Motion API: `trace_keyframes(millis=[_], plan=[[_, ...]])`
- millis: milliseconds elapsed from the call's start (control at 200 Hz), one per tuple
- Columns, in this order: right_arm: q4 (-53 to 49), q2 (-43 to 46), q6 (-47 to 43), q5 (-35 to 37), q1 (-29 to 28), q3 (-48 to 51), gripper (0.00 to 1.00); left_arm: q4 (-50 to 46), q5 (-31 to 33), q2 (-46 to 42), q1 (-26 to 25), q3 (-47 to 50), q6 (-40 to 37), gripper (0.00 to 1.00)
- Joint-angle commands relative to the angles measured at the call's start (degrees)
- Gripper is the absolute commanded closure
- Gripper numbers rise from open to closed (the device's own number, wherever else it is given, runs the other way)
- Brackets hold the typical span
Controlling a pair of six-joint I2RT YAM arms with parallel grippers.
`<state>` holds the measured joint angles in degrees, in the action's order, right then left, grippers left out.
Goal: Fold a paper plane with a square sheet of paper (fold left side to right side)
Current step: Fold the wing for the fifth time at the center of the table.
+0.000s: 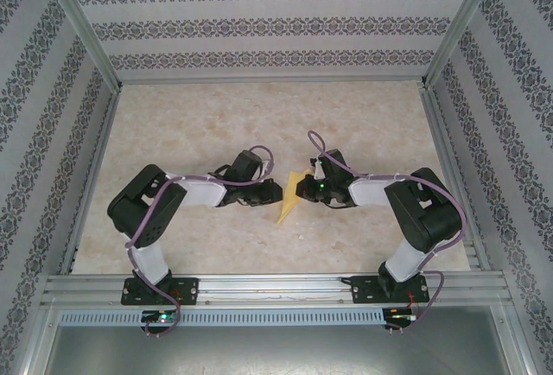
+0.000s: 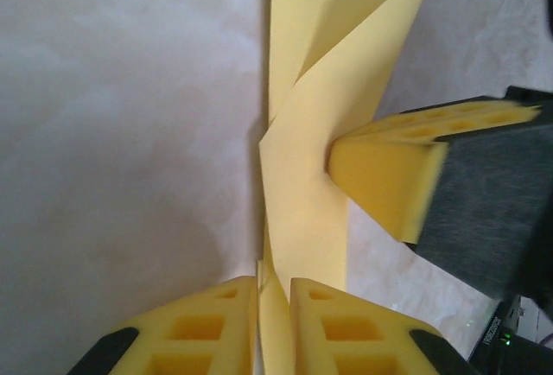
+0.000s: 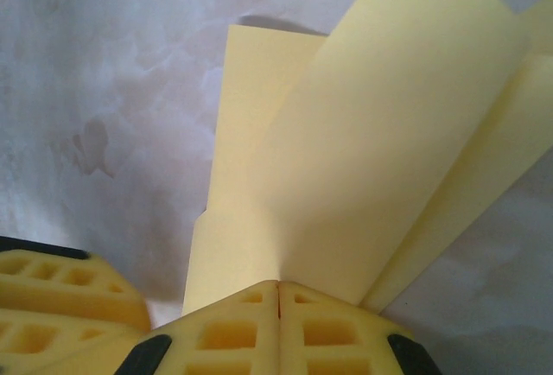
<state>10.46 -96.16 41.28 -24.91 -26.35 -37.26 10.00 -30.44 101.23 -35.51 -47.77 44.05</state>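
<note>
**First spotter:** Your two arms reach in from either side and meet near the middle of the pale, marbled table (image 1: 216, 116). Between their tips is the yellow paper (image 1: 291, 195), folded into a narrow pointed shape. Its sharp end is aimed toward the near edge, where your arm bases sit.

**Second spotter:** Looking down from your right wrist, the right gripper (image 3: 278, 327) has its two yellow foam pads pressed together with no gap. The paper comes straight out of the seam between them, so this gripper has hold of it. Beyond the pads the layers fan apart. One broad flap lifts up toward the right, and another lies lower on the left.

**First spotter:** From your left wrist, the left gripper (image 2: 274, 332) has its pads (image 2: 363, 327) standing a narrow slot apart. A strip of the paper runs through that slot. You cannot tell from this view whether the pads are pinching the strip or only standing on either side of it.

**Second spotter:** In that same left wrist view, your other arm's foam pad touches the paper from the right, about halfway along the folded strip. Past that pad the paper opens into two raised flaps that spread like a V.
</note>
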Motion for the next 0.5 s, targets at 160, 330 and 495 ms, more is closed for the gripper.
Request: trace_keyframes(millis=[160, 330, 495], plan=[[-6.9, -2.1, -1.6, 4.4, 0.7, 3.2, 1.0, -14.9, 1.7, -13.1, 0.0, -2.5, -6.8, 0.87], [-6.8, -2.1, -1.6, 4.5, 0.6, 3.1, 1.0, -12.4, -5.4, -12.8, -1.4, -2.4, -3.2, 0.92], [-6.9, -2.7, -1.8, 4.3, 0.5, 2.9, 1.0, -6.7, -9.0, -8.5, -2.6, -2.4, -0.4, 0.93]])
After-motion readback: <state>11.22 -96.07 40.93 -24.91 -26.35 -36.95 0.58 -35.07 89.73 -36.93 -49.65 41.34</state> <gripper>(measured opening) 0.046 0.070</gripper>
